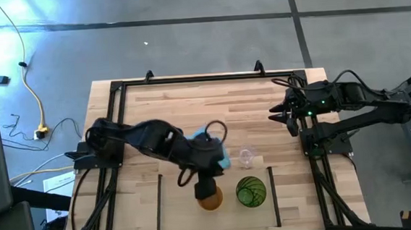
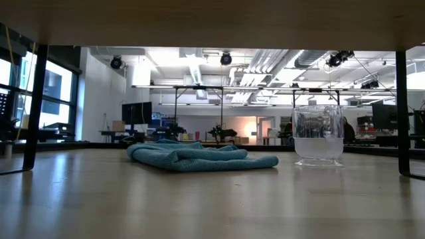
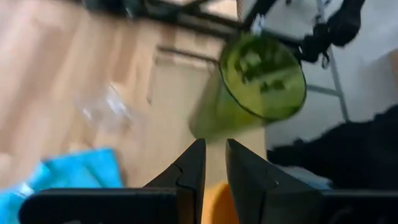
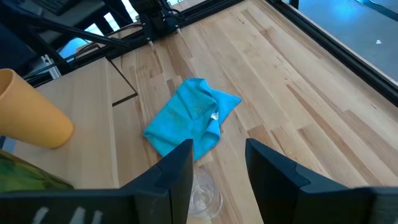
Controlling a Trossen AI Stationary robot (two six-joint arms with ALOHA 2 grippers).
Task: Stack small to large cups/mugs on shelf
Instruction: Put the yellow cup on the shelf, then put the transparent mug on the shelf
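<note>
Fingers of my left gripper (image 3: 213,163) hover high above the medium orange plastic cup (image 1: 210,199), inside the dark-lined shelf rectangle (image 1: 171,204) on the light wooden worktop (image 1: 190,109). Just beside it stands the large translucent green tumbler (image 1: 251,191); the small clear glass (image 1: 247,155) sits nearby, next to a crumpled light-blue cloth (image 2: 199,157). My right gripper (image 1: 281,112) waits released, near the worktop's right edge. No readable writing; my arm hides most of the orange cup.

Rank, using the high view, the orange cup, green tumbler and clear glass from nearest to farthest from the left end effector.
From the left end effector:
1. Orange cup, directly under it, inside the marked area.
2. Green tumbler, beside the orange cup, toward the right arm.
3. Clear glass, outside the marked area, slightly farther.
</note>
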